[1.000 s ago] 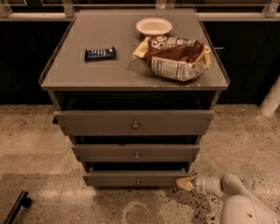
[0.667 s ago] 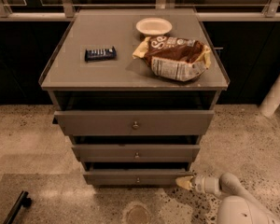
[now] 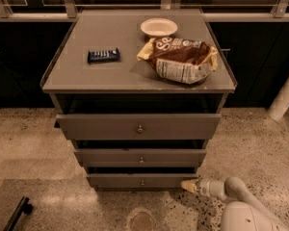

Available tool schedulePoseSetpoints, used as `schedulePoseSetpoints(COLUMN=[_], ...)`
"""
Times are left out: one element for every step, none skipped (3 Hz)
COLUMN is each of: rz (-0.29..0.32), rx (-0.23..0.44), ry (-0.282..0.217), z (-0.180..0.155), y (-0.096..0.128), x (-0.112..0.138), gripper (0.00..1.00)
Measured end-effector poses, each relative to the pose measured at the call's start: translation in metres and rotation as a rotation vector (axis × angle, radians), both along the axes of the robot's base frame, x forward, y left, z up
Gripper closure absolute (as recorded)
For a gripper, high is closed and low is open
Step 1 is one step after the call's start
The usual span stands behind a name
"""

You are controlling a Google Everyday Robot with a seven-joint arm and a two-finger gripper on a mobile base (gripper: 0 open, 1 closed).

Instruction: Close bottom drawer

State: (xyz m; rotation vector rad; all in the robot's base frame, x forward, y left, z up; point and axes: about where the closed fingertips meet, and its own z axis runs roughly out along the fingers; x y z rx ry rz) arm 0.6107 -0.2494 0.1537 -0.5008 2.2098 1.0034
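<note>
The bottom drawer point(image 3: 120, 180) is the slimmest of three grey-brown fronts, low on the cabinet near the floor, with a small round knob point(image 3: 142, 182) at its centre. It stands slightly out from the cabinet, with a dark gap above it. My gripper point(image 3: 187, 185) is at the end of the white arm coming from the lower right. Its tip is at the right end of the bottom drawer front, touching or nearly touching it.
The middle drawer point(image 3: 111, 157) and top drawer point(image 3: 96, 126) also stand out. On the cabinet top point(image 3: 77, 76) lie a dark snack bar point(image 3: 103, 55), a white bowl point(image 3: 159, 27) and a brown chip bag point(image 3: 180, 59). A white post point(image 3: 284, 100) stands right, a dark object point(image 3: 17, 213) lower left.
The gripper has stayed at the right end of the bottom drawer front, shifting only very slightly left. The bottom drawer has been pushed in slightly.
</note>
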Motion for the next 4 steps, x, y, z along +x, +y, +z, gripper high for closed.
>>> schedulePoseSetpoints(rz=[-0.001, -0.005, -0.01, -0.078], rx=[-0.006, 0.009, 0.033, 0.046], ry=[-0.002, -0.003, 0.059, 0.043], z=[0.001, 0.0, 0.004, 0.029], y=[0.001, -0.01, -0.044, -0.09], x=[0.005, -0.011, -0.063, -0.123], gripper=[1.0, 1.0, 1.0, 0.81])
